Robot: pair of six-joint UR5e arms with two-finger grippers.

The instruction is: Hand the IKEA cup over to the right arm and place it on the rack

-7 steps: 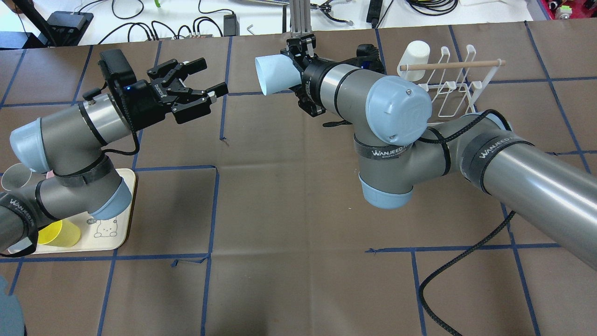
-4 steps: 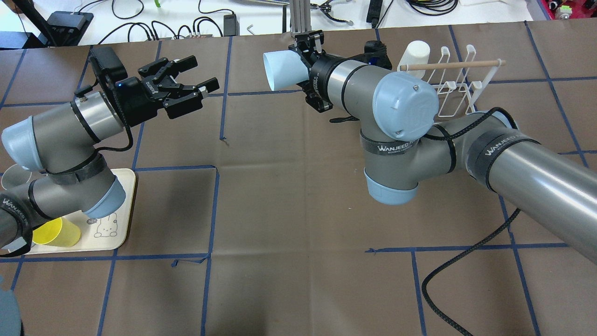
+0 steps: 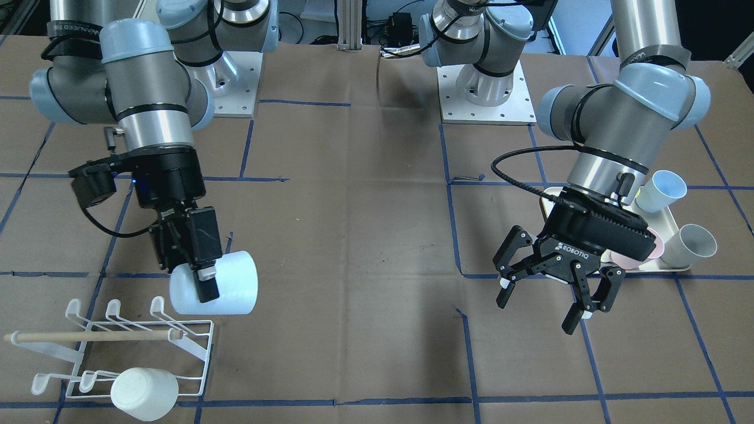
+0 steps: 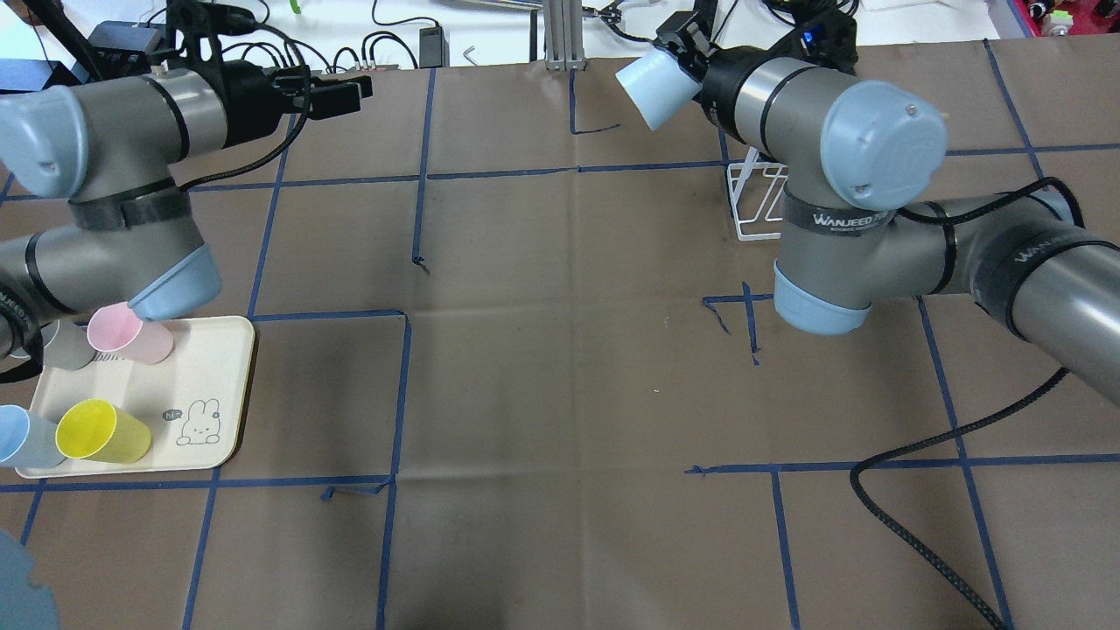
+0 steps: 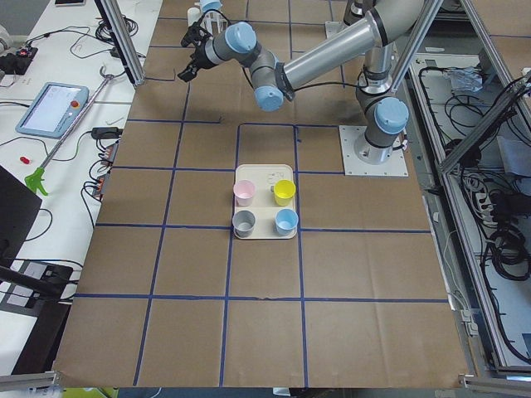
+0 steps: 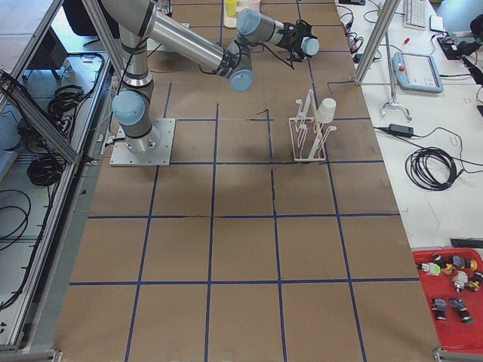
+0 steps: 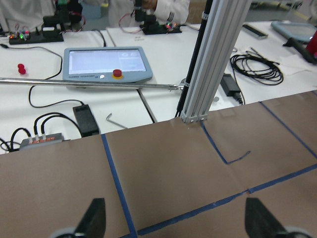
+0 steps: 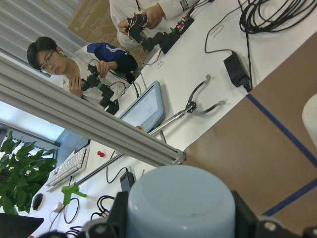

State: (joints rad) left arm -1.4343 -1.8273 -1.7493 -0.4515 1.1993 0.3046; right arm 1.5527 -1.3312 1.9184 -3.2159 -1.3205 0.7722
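Observation:
My right gripper (image 3: 205, 287) is shut on a pale blue IKEA cup (image 3: 232, 282), held on its side just above and beside the white wire rack (image 3: 177, 347). In the overhead view the cup (image 4: 652, 83) sits at the table's far edge, and the right arm hides most of the rack (image 4: 757, 201). The right wrist view shows the cup's base (image 8: 181, 208) between the fingers. A white cup (image 3: 144, 393) hangs on a rack peg. My left gripper (image 3: 554, 294) is open and holds nothing; its fingertips (image 7: 94, 223) frame bare table.
A cream tray (image 4: 210, 385) at the near left holds pink (image 4: 131, 334), yellow (image 4: 101, 431), blue (image 4: 17, 435) and grey (image 4: 66, 346) cups. A black cable (image 4: 919, 446) trails from the right arm. A metal post (image 4: 560, 35) stands at the far edge. People sit behind the table.
The right arm has swung the pale blue cup right and toward the far edge, closer to the rack. The left arm has drawn back to the far left, uncovering the tray's cups.

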